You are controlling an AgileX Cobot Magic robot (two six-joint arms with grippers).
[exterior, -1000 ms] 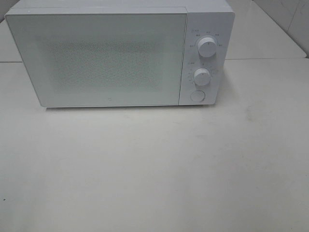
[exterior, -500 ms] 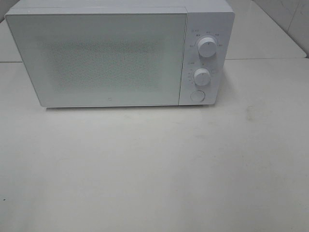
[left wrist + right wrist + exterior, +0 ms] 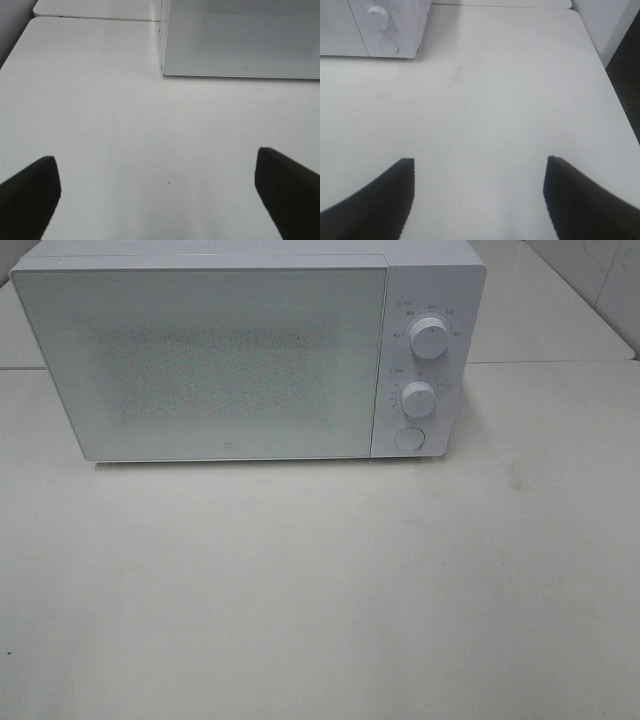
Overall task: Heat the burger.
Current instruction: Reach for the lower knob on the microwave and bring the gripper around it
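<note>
- Currently my left gripper (image 3: 156, 167) hangs over the white table (image 3: 320, 600) with its jaws spread wide and nothing between them.
- My left fingers (image 3: 30, 195) show as two dark tips, well apart, with only table surface in the gap.
- My right gripper (image 3: 479, 167) likewise has its jaws parted and holds nothing; bare tabletop lies between the right fingers (image 3: 375, 205).
- A white microwave (image 3: 440, 290) stands at the far part of the table, resting directly on it.
- Its door (image 3: 200, 370) is closed flush with the front. The door window is frosted with a fine dot pattern.
- To the right of the door, the control panel carries an upper knob (image 3: 428, 338), a lower knob (image 3: 418, 398) and a round button (image 3: 408, 438), set one below the other.
- My left gripper faces the door-side front corner of the microwave; my right gripper faces the control-panel end. Both are well apart from the appliance.
- Burger location: I cannot tell. The burger shows in none of my views, and the frosted window does not reveal the inside of the microwave.
</note>
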